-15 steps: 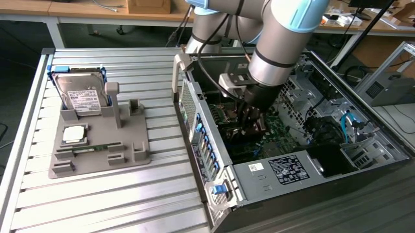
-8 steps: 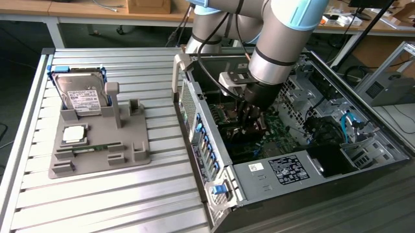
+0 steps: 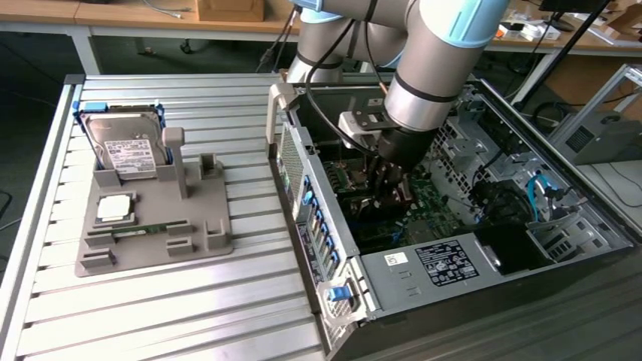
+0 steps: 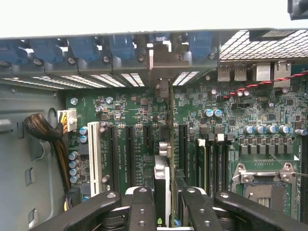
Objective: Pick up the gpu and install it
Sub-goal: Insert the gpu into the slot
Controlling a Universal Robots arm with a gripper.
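Bright overhead light, glare on metal table (image 3: 180, 301)

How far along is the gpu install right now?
Done: pickup looks complete, since the gpu is already inside the computer case. In hand: the tool is shut on it, holding it edge-on over the motherboard. Left: I can't tell whether the card is seated in a slot, and the tool has not let go.

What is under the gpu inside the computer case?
The green motherboard with black expansion slots beside the gpu, which the tool grips edge-on. The slot directly beneath the card is covered by it.
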